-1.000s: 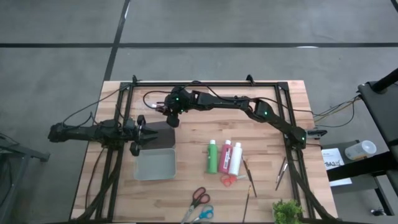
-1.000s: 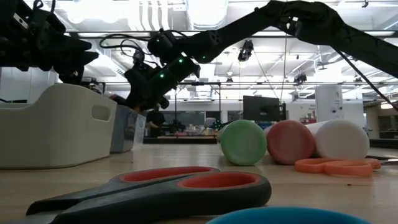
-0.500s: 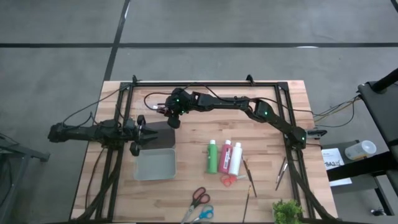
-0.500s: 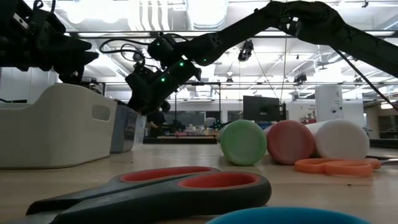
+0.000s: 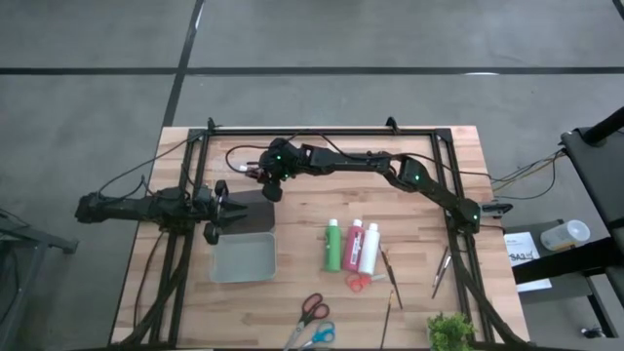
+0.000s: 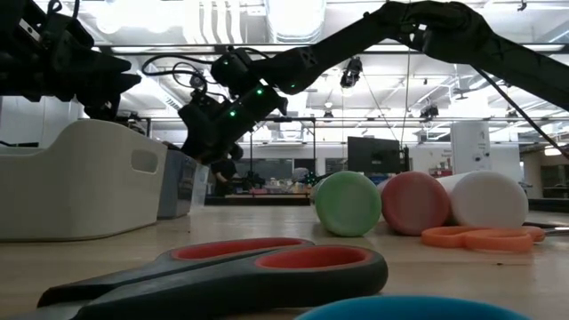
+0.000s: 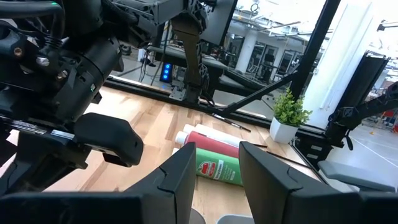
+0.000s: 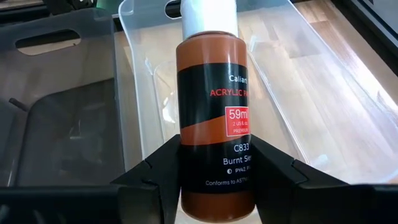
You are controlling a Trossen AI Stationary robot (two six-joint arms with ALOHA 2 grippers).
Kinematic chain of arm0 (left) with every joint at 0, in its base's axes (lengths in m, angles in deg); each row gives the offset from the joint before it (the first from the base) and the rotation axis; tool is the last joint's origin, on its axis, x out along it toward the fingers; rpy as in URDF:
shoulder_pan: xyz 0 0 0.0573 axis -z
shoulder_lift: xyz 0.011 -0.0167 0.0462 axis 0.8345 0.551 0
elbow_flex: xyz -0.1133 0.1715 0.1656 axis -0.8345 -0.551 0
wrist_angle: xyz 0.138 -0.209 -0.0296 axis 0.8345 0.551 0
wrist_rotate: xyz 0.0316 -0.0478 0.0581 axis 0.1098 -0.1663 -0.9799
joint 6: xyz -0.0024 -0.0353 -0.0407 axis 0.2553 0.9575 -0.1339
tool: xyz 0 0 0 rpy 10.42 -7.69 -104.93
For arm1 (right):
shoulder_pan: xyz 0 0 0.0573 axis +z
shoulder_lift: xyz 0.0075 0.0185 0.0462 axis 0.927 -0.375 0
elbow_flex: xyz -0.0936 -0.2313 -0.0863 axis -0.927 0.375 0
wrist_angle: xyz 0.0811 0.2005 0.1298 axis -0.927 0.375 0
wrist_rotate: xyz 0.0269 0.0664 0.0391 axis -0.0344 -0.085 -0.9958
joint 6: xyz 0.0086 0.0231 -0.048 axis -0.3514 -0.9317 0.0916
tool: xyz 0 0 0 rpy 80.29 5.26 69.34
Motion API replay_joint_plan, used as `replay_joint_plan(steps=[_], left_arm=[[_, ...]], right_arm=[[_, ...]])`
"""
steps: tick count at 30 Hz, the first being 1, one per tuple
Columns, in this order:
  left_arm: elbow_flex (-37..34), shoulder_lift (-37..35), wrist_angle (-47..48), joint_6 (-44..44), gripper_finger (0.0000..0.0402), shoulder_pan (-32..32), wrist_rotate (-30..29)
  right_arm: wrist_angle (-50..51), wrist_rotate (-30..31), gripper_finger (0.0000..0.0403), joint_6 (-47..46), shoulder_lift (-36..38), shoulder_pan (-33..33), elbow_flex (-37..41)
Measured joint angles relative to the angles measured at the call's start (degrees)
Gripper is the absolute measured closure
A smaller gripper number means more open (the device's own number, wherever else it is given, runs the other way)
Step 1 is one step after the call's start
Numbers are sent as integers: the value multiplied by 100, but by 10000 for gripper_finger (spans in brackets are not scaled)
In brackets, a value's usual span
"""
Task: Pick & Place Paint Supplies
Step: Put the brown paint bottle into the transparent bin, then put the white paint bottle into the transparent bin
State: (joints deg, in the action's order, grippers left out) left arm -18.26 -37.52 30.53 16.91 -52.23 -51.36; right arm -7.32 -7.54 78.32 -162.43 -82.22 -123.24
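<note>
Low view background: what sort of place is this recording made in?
Probably a robotics lab or workshop: a wooden table inside a black frame, a bare concrete floor, and open ceiling strip lights over equipment racks.

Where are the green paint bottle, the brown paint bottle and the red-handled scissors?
Green plastic paint bottle (image 5: 333,249): high view, middle of its body.
Brown paint bottle (image 8: 214,93): right wrist view, its label.
Red-handled scissors (image 6: 267,258): low view, the handle loops.

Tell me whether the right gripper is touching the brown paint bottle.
Touching. The right wrist view shows the right gripper with a dark finger pressed flat against each side of the brown paint bottle, which it holds above a clear bin.
</note>
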Motion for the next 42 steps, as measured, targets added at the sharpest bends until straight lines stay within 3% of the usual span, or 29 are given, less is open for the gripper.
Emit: replay_joint_plan(steps=[8,22,36,42], left_arm=[[0,0,0,0,272,0,0],[0,0,0,0,272,0,0],[0,0,0,0,272,-2,1],[1,0,0,0,272,0,0]], right_arm=[[-61,-10,190,52,-7,40,7],[8,-4,186,295,30,76,11],[1214,0,186,1253,1181,510,96],[1639,-4,186,1367,1963,741,694]])
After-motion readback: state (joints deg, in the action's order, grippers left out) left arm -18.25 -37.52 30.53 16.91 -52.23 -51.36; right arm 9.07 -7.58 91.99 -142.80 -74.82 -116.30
